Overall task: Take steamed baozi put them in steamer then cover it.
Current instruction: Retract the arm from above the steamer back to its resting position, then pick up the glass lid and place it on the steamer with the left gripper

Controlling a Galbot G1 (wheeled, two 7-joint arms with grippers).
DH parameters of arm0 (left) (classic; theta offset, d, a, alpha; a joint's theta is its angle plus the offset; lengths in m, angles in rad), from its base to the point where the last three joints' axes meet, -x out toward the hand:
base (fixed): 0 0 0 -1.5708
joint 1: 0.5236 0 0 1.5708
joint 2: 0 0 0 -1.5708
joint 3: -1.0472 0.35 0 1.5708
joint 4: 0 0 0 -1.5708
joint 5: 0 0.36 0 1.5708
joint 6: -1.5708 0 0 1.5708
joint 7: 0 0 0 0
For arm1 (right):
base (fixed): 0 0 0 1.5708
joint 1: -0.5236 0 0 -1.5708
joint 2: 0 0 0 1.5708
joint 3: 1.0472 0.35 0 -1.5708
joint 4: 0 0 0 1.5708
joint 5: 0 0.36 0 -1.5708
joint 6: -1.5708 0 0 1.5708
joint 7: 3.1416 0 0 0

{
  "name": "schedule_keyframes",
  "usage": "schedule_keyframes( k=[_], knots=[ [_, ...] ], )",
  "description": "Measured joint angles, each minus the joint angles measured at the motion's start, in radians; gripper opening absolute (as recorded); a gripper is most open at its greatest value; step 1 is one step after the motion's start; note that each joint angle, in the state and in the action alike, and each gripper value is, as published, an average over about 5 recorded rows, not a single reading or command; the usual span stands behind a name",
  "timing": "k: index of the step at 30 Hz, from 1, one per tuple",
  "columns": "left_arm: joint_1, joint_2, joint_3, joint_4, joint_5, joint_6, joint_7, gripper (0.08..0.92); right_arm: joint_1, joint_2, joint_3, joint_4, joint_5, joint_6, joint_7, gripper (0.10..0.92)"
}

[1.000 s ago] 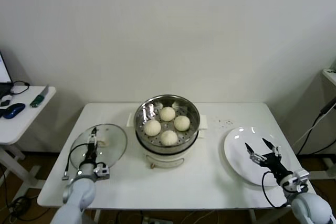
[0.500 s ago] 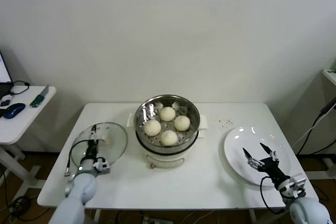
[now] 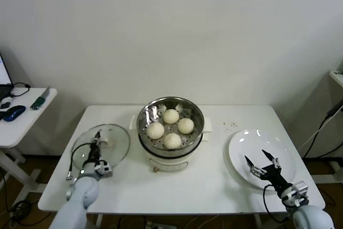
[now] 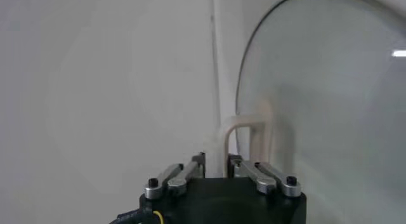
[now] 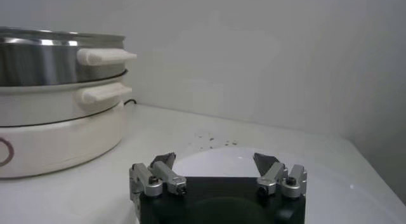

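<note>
Pinching the cream-white handle (image 4: 244, 139) of the cover (image 3: 102, 146), which lies flat on the table (image 3: 214, 181) left of the steamer (image 3: 170, 127) holding four steamed baozi (image 3: 171, 128), the left gripper (image 3: 96, 144) is seen closed, while the right gripper (image 3: 262, 165) is held spread above the white plate (image 3: 241, 148).

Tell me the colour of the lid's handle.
Cream-white; the cover's handle shows best in the left wrist view, between the left claw's fingers.
</note>
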Motion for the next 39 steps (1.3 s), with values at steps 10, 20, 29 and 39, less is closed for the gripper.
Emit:
schedule_keyframes(
  k=[10,20,29,39],
  knots=[
    [0.028,0.015,-0.009,-0.042,-0.028,0.010,-0.007,0.151,0.000,0.004,0.001,-0.006,-0.021,0.008,-0.003,0.823],
    [0.129,0.054,-0.043,-0.240,-0.029,0.092,-0.002,0.151,0.007,-0.001,0.008,-0.013,-0.027,0.015,-0.007,0.823],
    [0.255,0.102,-0.054,-0.506,-0.011,0.222,0.030,0.151,0.026,-0.008,0.003,-0.030,-0.037,0.020,-0.013,0.823],
    [0.280,0.185,0.026,-0.765,-0.011,0.381,0.112,0.151,0.058,-0.020,-0.012,-0.061,-0.046,0.023,-0.014,0.823]
  ],
)
